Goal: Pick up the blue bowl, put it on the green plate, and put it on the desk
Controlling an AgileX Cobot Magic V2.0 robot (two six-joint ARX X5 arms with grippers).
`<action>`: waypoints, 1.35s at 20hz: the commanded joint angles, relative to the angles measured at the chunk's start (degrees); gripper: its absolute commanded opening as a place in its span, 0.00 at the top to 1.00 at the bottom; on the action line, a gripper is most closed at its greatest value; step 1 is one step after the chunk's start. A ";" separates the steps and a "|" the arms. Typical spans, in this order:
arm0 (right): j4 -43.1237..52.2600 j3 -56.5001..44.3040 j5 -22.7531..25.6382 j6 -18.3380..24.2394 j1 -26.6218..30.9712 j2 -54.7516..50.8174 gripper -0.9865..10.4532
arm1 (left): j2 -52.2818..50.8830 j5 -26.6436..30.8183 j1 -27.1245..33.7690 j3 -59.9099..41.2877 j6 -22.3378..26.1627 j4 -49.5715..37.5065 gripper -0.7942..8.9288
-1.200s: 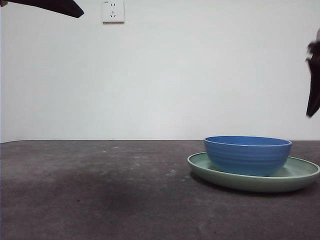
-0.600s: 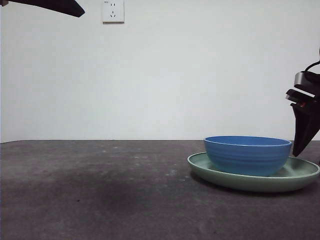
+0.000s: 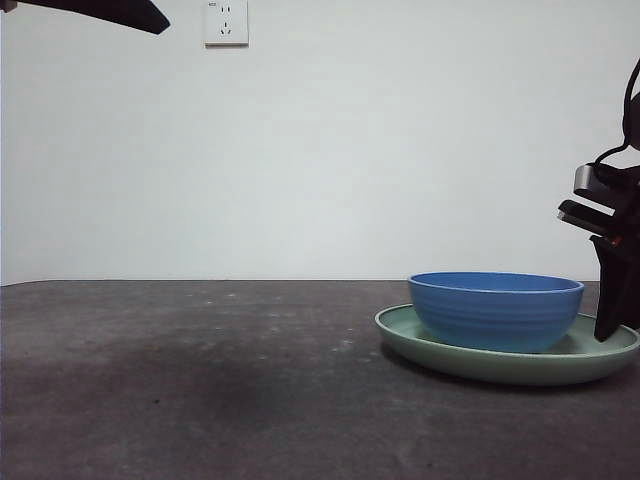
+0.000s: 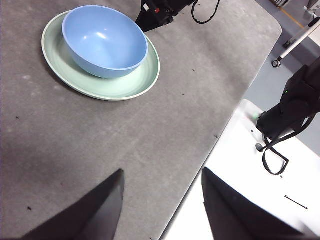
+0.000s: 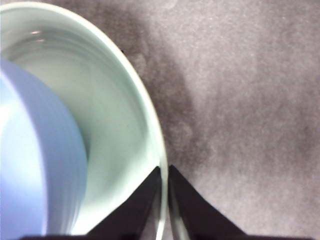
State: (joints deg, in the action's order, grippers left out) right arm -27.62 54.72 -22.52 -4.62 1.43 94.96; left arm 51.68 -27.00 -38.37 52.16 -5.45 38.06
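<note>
The blue bowl point(image 3: 496, 310) sits upright inside the green plate point(image 3: 600, 352), a little off the plate's middle, and the plate lies flat on the desk point(image 3: 200, 390). My right gripper point(image 5: 164, 170) is down at the rim of the plate, on the side of the plate that is away from the bowl's nearest wall. In my right wrist view the two black jaws stand almost together, with only a thin gap, and the pale rim of the plate runs into this gap: one jaw is over the inside of the plate and the other is over the desk just outside it. The jaws already grip the rim. The bowl is near this gripper but apart from it, with a strip of bare plate between them. In the front view the same gripper point(image 3: 612, 330) hangs dark beside the bowl, with its tip low over the plate's edge. My left gripper point(image 4: 161, 200) waits well apart from the plate, high over the desk near the desk's edge, with its jaws about half open and nothing between them.
</note>
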 commanded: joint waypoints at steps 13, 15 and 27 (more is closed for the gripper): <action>2.84 0.90 -8.07 -8.35 -0.68 -11.30 0.91 | 0.35 -0.22 -0.26 0.52 0.26 -0.37 0.66; 3.54 1.01 -8.09 -9.57 -2.34 -11.93 0.91 | 0.35 -0.22 -0.26 0.52 0.28 -0.39 0.66; 16.17 1.75 -2.45 -20.70 -18.53 -6.34 0.91 | 0.35 -0.22 -0.26 0.52 0.28 -0.35 0.66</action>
State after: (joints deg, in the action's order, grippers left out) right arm -12.49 55.07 -24.62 -23.22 -16.82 87.83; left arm 51.68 -27.00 -38.37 52.16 -5.43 38.06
